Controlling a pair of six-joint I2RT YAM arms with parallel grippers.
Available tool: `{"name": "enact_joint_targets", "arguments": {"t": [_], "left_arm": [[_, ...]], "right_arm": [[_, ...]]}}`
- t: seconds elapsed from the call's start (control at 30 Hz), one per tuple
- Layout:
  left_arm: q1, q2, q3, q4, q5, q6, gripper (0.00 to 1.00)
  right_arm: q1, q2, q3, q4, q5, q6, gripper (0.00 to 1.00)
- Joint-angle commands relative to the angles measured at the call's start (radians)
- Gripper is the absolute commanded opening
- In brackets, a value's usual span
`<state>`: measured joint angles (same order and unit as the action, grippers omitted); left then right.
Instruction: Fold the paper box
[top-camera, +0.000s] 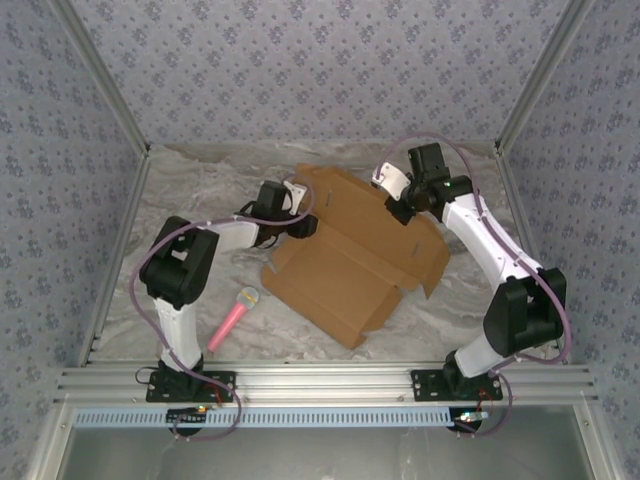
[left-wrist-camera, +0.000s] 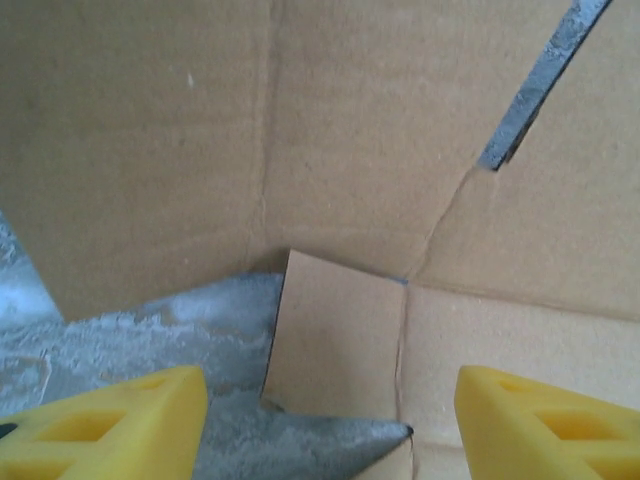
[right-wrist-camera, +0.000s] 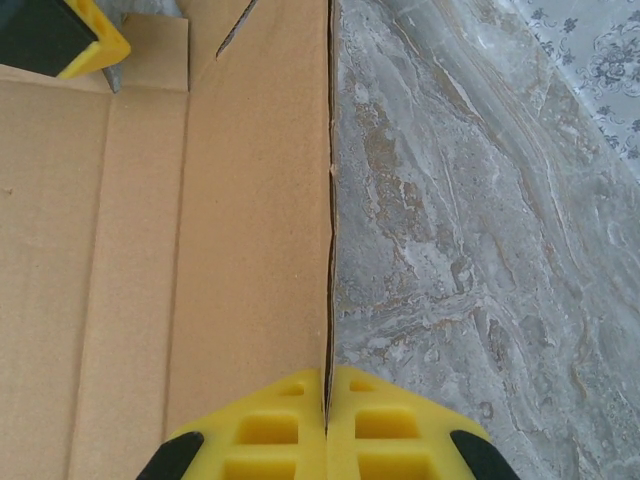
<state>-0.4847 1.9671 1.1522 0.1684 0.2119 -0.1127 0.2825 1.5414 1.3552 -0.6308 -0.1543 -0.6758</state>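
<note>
At the left, a pink microphone-shaped object (top-camera: 233, 318) lies on the tabletop (top-camera: 190, 170), apart from the work. Our left tool (top-camera: 299, 224) is released, its fingers wide, facing the left side of the paper box (top-camera: 350, 265), which sits partly folded mid-tabletop between the arms. Our right tool (top-camera: 398, 212) is clenched on the box's far-right edge. We judge that a hard left push could slide the box or tear that thin pinch loose.

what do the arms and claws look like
The left arm and right arm have white links, black joints and a looping purple cable each. The left claw and right claw have yellow wedge-shaped fingers with rectangular cut-outs.
</note>
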Motion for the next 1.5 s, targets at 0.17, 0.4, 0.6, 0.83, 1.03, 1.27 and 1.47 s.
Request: {"name": "enact_joint_targets", "arguments": {"t": [0.17,0.4,0.6,0.83,1.03,1.27,1.47], "left_arm": [[-0.013,0.046,0.077,-0.018,0.005,0.011,0.65],[-0.028,0.07,0.084,-0.044,0.016,-0.019,0.65],[-0.038,0.086,0.104,-0.073,0.016,-0.022,0.65],[-0.039,0.06,0.085,-0.044,0.073,-0.038,0.62],[-0.039,0.013,0.048,0.012,0.151,-0.069,0.59],[-0.04,-0.001,0.032,0.056,0.229,-0.089,0.59],[-0.04,-0.001,0.012,0.106,0.275,-0.117,0.58]], "right_arm": [[-0.007,0.01,0.043,-0.04,-0.007,0.027,0.0],[-0.008,0.003,0.041,-0.034,0.001,0.03,0.0],[-0.002,-0.001,0.035,-0.026,0.011,0.032,0.0],[0.003,-0.008,0.025,-0.016,0.021,0.039,0.0],[0.004,-0.016,0.023,-0.008,0.026,0.042,0.0],[0.007,-0.019,0.017,0.0,0.032,0.048,0.0],[0.008,-0.022,0.015,0.002,0.035,0.05,0.0]]}}
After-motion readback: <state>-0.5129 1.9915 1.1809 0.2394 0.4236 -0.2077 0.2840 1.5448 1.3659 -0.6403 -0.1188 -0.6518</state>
